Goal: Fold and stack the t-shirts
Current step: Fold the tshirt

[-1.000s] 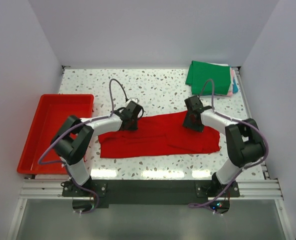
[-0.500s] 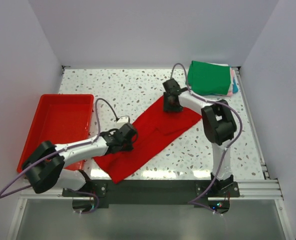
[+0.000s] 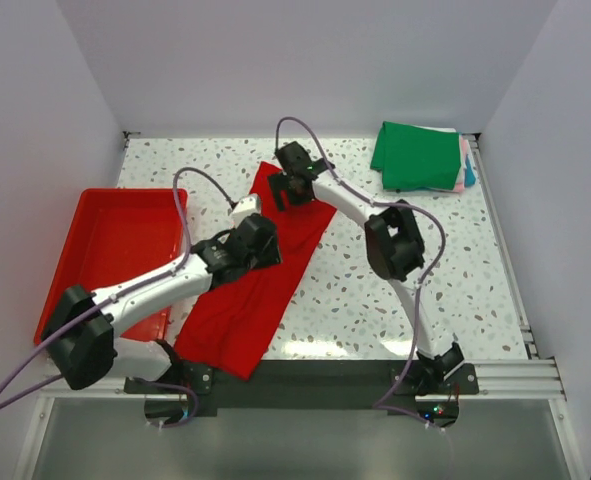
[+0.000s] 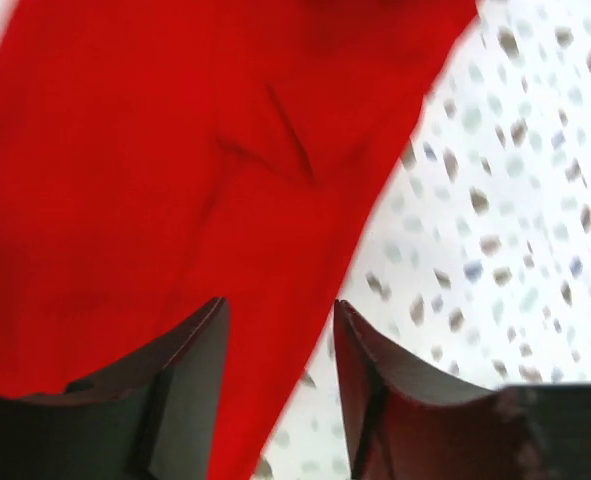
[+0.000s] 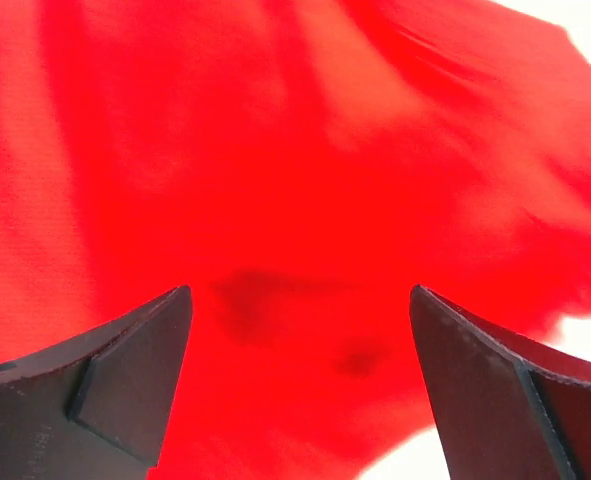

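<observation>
Since a second ago, your red t-shirt has swung round into a strip running from far centre to the near-left edge. The right gripper hangs over its far end and the left gripper over its middle, nearer the loose near end. Both stand spread, grasping nothing. You have one red shirt, one stack topped by a green t-shirt, and one red tray.

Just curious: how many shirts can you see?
2 whole: red t-shirt spread diagonally, centre; green t-shirt folded far right. Coloured edges beneath it hint at more, mostly hidden.
</observation>
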`<control>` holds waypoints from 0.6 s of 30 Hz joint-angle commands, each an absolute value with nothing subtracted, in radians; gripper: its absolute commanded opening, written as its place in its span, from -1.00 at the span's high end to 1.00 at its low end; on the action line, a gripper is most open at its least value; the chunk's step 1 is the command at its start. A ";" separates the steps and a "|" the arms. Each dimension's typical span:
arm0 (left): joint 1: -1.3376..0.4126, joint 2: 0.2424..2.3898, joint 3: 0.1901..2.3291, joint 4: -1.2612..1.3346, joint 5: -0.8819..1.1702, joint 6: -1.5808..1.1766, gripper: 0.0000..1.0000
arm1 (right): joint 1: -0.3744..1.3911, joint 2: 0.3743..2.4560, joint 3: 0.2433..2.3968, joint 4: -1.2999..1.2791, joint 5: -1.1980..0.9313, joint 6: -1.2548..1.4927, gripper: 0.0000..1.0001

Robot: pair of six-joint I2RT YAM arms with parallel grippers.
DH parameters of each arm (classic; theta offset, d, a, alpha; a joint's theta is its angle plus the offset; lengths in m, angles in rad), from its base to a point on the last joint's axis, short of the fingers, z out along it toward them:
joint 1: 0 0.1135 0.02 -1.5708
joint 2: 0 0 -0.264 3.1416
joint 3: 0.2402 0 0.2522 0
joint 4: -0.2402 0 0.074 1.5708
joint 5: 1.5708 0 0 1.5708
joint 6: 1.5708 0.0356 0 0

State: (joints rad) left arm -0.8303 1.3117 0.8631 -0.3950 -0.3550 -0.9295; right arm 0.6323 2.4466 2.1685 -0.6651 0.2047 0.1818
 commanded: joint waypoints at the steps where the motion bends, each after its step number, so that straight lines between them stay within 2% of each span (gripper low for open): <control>1: -0.749 1.403 0.960 -0.406 -0.419 -0.779 0.02 | 0.558 2.173 2.056 -0.654 0.284 0.271 -0.87; 3: -0.741 1.500 1.011 -0.410 -0.381 -0.684 0.14 | 0.543 2.062 1.930 -0.631 0.279 0.356 -0.87; 4: -0.742 1.531 1.026 -0.426 -0.361 -0.666 0.37 | 0.542 2.037 1.889 -0.624 0.272 0.377 -0.81; 6: -0.752 1.586 1.026 -0.413 -0.298 -0.628 0.49 | 0.543 1.987 1.783 -0.612 0.259 0.440 -0.66; 7: -0.767 1.592 1.020 -0.405 -0.288 -0.621 0.57 | 0.545 1.977 1.710 -0.601 0.236 0.457 -0.49; 10: -0.805 1.612 1.000 -0.416 -0.317 -0.621 0.59 | 0.543 1.988 1.626 -0.537 0.215 0.494 -0.34; 14: -0.828 1.641 0.977 -0.411 -0.316 -0.627 0.61 | 0.531 2.084 1.660 -0.551 0.209 0.517 -0.19; 18: -0.842 1.686 0.988 -0.405 -0.299 -0.627 0.61 | 0.511 2.189 1.716 -0.549 0.184 0.531 0.22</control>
